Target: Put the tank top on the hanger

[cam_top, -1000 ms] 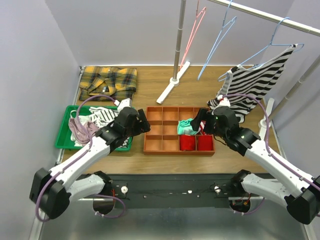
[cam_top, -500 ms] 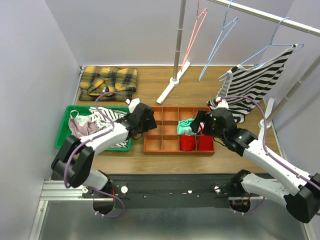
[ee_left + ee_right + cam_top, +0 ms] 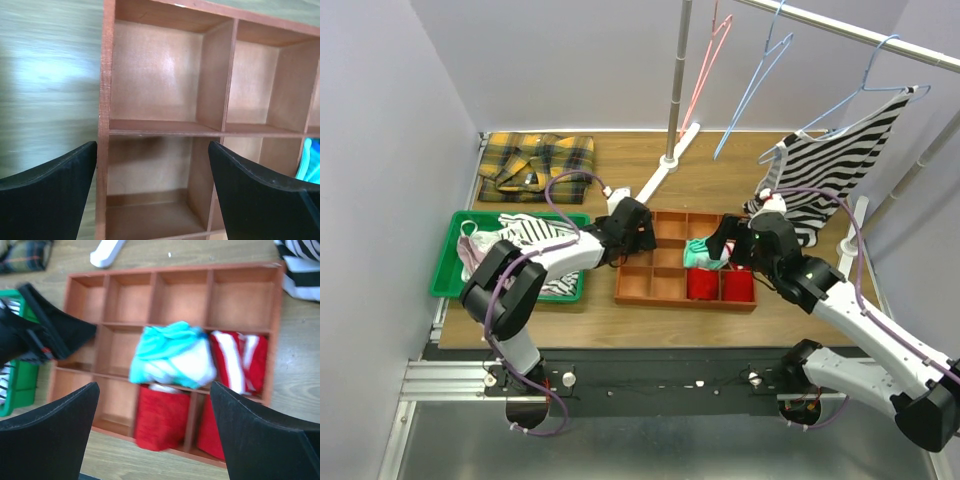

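Table; left gripper agape over organizer

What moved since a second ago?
The left arm swung right, from the green bin to the left edge of the wooden box; the box seems nudged slightly right. Both jaws are open and empty, nothing grabbed. The tank top stayed in the bin; the right arm barely moved.
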### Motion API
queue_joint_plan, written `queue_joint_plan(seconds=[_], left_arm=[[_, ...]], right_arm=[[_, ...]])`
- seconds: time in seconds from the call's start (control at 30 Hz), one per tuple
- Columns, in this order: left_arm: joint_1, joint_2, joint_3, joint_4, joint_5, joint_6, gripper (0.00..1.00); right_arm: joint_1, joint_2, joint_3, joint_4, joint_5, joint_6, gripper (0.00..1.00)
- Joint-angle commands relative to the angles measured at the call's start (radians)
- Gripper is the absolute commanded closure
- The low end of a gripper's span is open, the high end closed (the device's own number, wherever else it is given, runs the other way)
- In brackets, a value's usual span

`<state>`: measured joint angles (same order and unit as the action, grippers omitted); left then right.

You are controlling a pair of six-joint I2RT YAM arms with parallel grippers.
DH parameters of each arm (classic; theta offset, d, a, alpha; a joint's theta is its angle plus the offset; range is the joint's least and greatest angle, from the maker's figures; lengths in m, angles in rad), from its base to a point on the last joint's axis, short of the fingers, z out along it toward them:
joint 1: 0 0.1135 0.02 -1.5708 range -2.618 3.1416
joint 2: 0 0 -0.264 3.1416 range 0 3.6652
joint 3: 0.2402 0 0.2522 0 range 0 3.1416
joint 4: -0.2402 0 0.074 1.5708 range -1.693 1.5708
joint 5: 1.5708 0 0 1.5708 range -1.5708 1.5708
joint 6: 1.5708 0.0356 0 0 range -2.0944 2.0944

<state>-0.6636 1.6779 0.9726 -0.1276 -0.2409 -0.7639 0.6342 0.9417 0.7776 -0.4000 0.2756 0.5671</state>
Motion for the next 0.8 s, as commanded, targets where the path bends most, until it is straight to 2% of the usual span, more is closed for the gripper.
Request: queue_joint_plan(seconds=[0.0,0.1,0.33,0.6,0.77], left_arm=[[-0.137,0.048,0.051,0.048,0.003,-0.122,0.01],[-0.203,0.080,0.075,0.072,-0.006,-0.147,0.01],[-0.309,0.196,0.250,0.043,0.003,-0.169,0.01],[-0.361,0.296,0.370,0.049,0.043,-0.170,0.01],[-0.379,0.321,0.397,0.115,0.097,-0.160,0.01]], right_arm=[[0.004,-0.038,0.046,-0.046,0.048,-0.022,0.00],[0.005,-0.050,0.049,-0.062,0.062,-0.024,0.00],[0.004,-0.075,0.052,-0.089,0.076,-0.024,0.00],[0.004,-0.092,0.048,-0.114,0.082,-0.018,0.00],[0.004,-0.098,0.045,-0.117,0.082,-0.015,0.00]])
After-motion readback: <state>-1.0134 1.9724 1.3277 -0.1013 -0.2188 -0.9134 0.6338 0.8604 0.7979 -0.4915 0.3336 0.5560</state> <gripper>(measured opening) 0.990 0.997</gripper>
